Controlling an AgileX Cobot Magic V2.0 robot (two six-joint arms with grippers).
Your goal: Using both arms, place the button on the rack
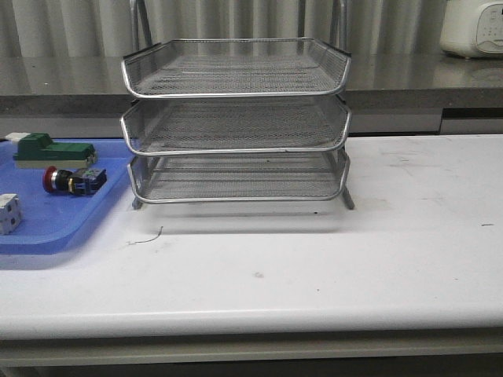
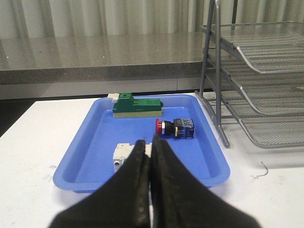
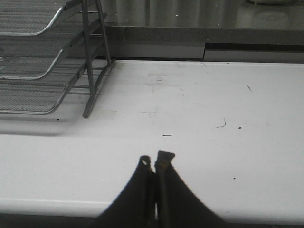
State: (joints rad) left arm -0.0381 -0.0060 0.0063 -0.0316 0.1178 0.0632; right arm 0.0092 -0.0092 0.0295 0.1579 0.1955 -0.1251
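The button (image 1: 72, 180), with a red cap and a black-and-blue body, lies on its side in the blue tray (image 1: 47, 232); it also shows in the left wrist view (image 2: 175, 128). The silver wire-mesh rack (image 1: 236, 122) stands at the table's middle back, its three tiers empty. My left gripper (image 2: 150, 145) is shut and empty, hovering over the tray's near part, short of the button. My right gripper (image 3: 156, 160) is shut and empty above the bare table, to the right of the rack (image 3: 52, 71). Neither arm shows in the front view.
A green-and-beige block (image 1: 51, 151) lies at the tray's back and a white cube (image 1: 8, 214) near its front left; the cube (image 2: 124, 154) is partly hidden behind my left fingers. A grey counter with a white appliance (image 1: 473, 27) runs behind the table.
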